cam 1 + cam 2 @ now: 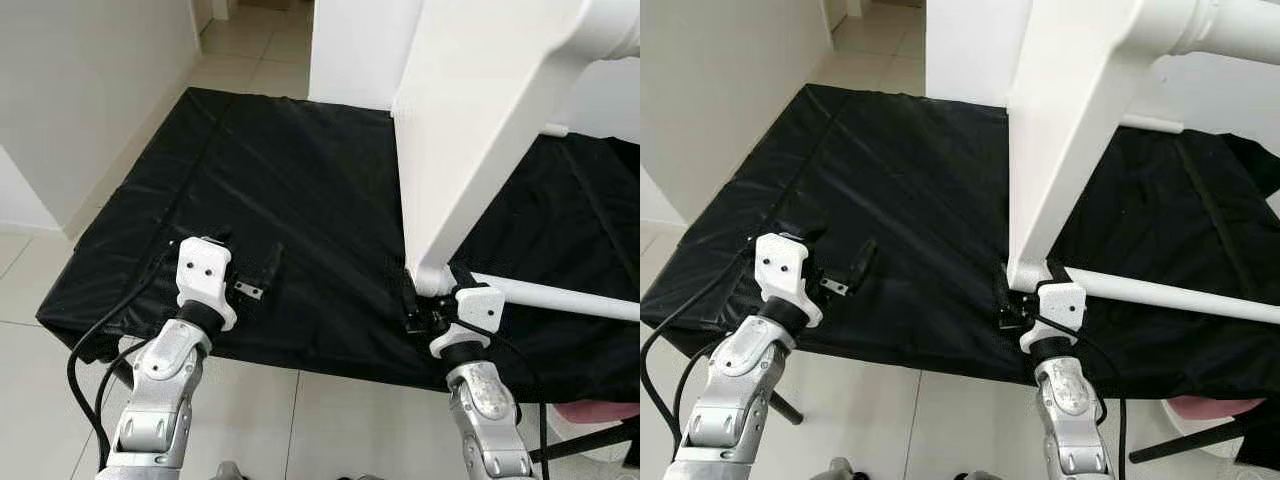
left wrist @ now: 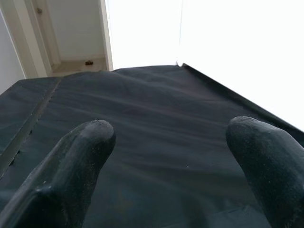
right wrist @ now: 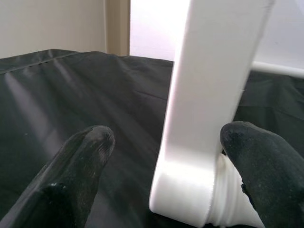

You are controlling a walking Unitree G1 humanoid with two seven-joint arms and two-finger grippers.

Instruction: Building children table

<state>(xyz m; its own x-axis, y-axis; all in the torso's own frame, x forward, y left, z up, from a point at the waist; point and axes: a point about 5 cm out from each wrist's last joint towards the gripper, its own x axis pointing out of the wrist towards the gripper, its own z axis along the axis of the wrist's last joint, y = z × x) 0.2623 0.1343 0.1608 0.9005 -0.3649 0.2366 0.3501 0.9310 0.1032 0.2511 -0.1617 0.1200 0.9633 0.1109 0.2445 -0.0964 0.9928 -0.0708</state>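
Black cloth (image 1: 300, 190) covers a low platform on the tiled floor (image 1: 250, 400). White table frame (image 1: 470, 150) stands tilted on the cloth's right half, its round leg (image 1: 560, 295) running off to the right. Right gripper (image 3: 166, 156): fingers apart, straddling the frame's lower end at the leg joint. Left gripper (image 2: 171, 142): fingers spread wide, empty, over the cloth's near left part.
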